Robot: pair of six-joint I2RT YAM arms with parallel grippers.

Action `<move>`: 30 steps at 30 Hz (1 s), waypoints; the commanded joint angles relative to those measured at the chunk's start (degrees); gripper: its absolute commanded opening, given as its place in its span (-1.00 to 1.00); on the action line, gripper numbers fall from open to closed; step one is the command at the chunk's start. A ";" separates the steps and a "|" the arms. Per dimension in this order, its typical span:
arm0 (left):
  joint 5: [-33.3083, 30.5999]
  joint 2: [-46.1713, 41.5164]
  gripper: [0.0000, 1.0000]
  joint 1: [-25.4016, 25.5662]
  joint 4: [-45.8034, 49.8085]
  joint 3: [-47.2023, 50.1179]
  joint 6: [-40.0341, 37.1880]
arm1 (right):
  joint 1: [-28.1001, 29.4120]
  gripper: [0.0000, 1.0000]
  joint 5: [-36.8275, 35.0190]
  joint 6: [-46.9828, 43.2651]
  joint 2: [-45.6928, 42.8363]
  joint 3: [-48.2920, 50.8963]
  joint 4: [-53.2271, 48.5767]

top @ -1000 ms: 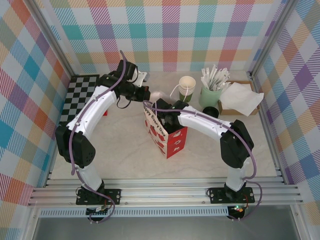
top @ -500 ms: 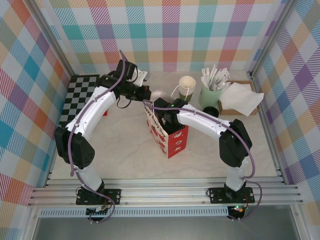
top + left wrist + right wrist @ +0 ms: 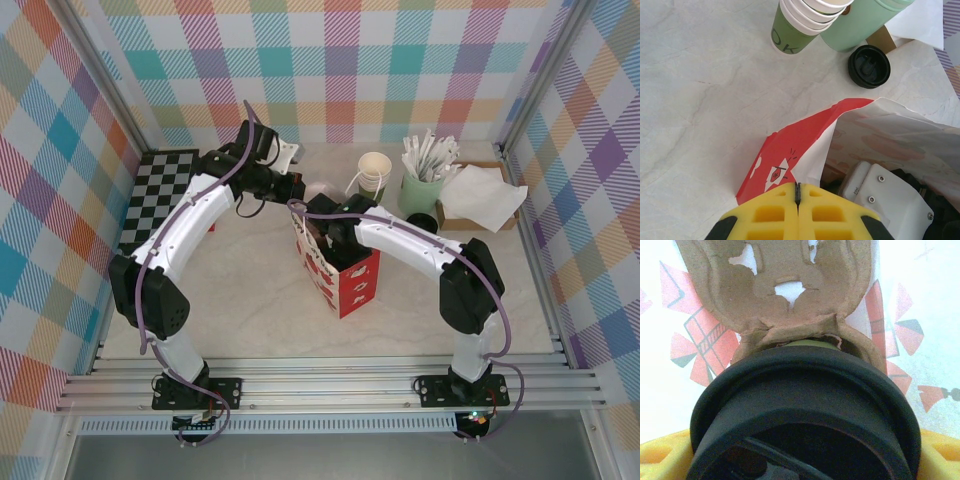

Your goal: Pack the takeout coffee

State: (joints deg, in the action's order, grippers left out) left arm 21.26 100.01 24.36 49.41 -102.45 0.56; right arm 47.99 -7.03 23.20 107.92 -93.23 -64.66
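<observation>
A red paper bag point(image 3: 352, 287) stands open mid-table. My left gripper point(image 3: 296, 191) is shut on the bag's rim point(image 3: 812, 159), yellow fingers point(image 3: 771, 214) pressed together over the paper edge. My right gripper point(image 3: 800, 467) reaches down into the bag and is shut on a takeout coffee point(image 3: 805, 400), whose black lid spreads across the right wrist view. A strip of green cup shows above the lid. Just beyond it lies a brown cardboard cup carrier point(image 3: 775, 290) against the bag's white printed inside point(image 3: 925, 305). A loose black lid lies by the mint holder.
A stack of lidless green cups point(image 3: 374, 173) point(image 3: 799, 25) and a mint holder of white sticks point(image 3: 425, 186) stand at the back. A cardboard box with white napkins point(image 3: 483, 197) sits back right. A checkerboard point(image 3: 160, 195) lies at the left. Plaid walls enclose the table.
My left gripper has drawn the bag's rim slightly back and the bag has shifted a little to the right. The right gripper stays inside the bag with the cup.
</observation>
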 commanded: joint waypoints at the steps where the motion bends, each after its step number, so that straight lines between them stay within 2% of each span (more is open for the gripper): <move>1: -0.68 -1.70 -1.00 0.92 2.05 0.06 -0.90 | -0.26 0.28 -1.06 0.69 -1.47 -2.13 -1.15; 6: -1.92 -1.24 -1.00 0.93 1.95 -0.35 -0.16 | -0.26 0.36 -0.64 0.26 -1.54 -1.78 -0.57; 14: -1.39 -0.52 -1.00 0.95 2.45 -1.34 -0.22 | -0.26 0.62 -1.49 0.07 -2.70 -2.14 0.41; 24: -1.74 -0.43 -1.00 0.98 2.57 -1.69 -0.33 | -0.26 0.78 -1.59 -0.83 -2.56 -2.22 0.53; 26: -1.80 -0.43 -1.00 0.91 2.67 -1.84 -0.46 | -0.26 0.83 -1.75 -0.88 -2.52 -2.22 0.13; 28: -1.92 -0.53 -1.00 1.01 2.71 -1.94 -0.49 | -0.26 0.97 -1.83 -0.83 -2.73 -1.91 0.09; 30: -1.96 -0.46 -1.00 0.97 2.67 -2.04 -0.53 | -0.22 1.00 -2.02 -0.71 -3.14 -1.71 0.15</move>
State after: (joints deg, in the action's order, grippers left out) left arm 19.88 100.01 24.67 49.89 -103.00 0.58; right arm 47.99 -8.01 23.07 107.28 -93.56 -63.92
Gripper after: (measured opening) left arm 0.036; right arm 0.996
